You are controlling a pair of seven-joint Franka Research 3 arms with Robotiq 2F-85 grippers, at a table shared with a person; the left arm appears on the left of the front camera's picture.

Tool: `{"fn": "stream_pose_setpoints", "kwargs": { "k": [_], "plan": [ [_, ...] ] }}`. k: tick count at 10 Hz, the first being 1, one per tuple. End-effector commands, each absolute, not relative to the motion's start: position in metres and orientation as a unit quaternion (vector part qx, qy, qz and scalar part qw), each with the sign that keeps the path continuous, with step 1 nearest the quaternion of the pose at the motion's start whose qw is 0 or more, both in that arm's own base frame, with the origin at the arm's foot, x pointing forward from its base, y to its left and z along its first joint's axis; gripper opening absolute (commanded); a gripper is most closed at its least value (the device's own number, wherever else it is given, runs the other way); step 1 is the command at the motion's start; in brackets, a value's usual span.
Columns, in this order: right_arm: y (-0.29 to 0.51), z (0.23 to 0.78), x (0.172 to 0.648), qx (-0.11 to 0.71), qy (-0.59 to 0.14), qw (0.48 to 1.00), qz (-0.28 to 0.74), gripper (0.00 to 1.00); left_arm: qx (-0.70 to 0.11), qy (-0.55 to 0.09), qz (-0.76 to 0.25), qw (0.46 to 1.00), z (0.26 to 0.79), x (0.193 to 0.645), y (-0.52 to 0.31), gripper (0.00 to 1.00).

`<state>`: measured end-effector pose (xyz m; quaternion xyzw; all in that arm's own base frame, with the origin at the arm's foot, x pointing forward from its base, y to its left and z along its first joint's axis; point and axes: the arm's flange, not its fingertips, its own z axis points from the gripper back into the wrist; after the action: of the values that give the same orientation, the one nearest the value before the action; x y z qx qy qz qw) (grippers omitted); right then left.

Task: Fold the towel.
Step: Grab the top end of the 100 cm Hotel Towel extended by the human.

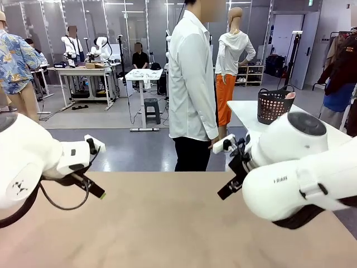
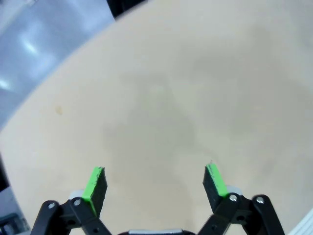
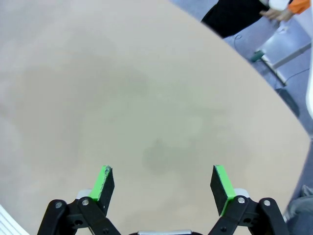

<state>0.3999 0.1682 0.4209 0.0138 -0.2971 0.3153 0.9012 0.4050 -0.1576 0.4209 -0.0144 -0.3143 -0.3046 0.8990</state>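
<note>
Tan table point(image 1: 167, 223), person point(image 1: 192, 84) at its far side, far-right basket point(image 1: 273, 109) holding pink cloth, likely the towel point(image 1: 290, 95): folding hasn't begun, and it needs laying flat before the left gripper point(image 2: 154, 169) and right gripper point(image 3: 163, 169), both agape and empty, pinch corners.

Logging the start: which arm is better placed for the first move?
Right, slightly: left gripper and right gripper both hang open over the table; the basket holding pink cloth stands on the right.
</note>
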Motion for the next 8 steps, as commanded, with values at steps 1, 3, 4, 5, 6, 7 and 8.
{"fn": "stream_pose_setpoints", "kwargs": {
  "k": [1, 3, 4, 5, 6, 7, 8],
  "plan": [
    [0.160, 0.494, 0.400, 0.050, -0.271, 0.915, 0.295, 1.00, -0.090, -0.299, -0.269, 0.911, 0.485, 0.398, -0.155, 1.00],
    [0.133, 0.550, 0.396, 0.151, -0.252, 0.921, 0.255, 1.00, -0.190, -0.297, -0.215, 0.911, 0.547, 0.384, -0.133, 1.00],
    [0.103, 0.577, 0.390, 0.220, -0.247, 0.916, 0.226, 1.00, -0.261, -0.300, -0.181, 0.899, 0.583, 0.375, -0.106, 1.00],
    [0.071, 0.591, 0.385, 0.274, -0.232, 0.912, 0.199, 1.00, -0.331, -0.299, -0.146, 0.883, 0.606, 0.365, -0.074, 1.00],
    [0.037, 0.598, 0.378, 0.320, -0.220, 0.906, 0.169, 1.00, -0.370, -0.299, -0.112, 0.872, 0.618, 0.351, -0.038, 1.00],
    [0.004, 0.598, 0.369, 0.365, -0.211, 0.893, 0.159, 1.00, -0.410, -0.318, -0.076, 0.851, 0.623, 0.336, 0.000, 1.00],
    [-0.032, 0.593, 0.358, 0.407, -0.218, 0.876, 0.141, 1.00, -0.442, -0.344, -0.039, 0.827, 0.621, 0.318, 0.041, 1.00]
  ]
}}
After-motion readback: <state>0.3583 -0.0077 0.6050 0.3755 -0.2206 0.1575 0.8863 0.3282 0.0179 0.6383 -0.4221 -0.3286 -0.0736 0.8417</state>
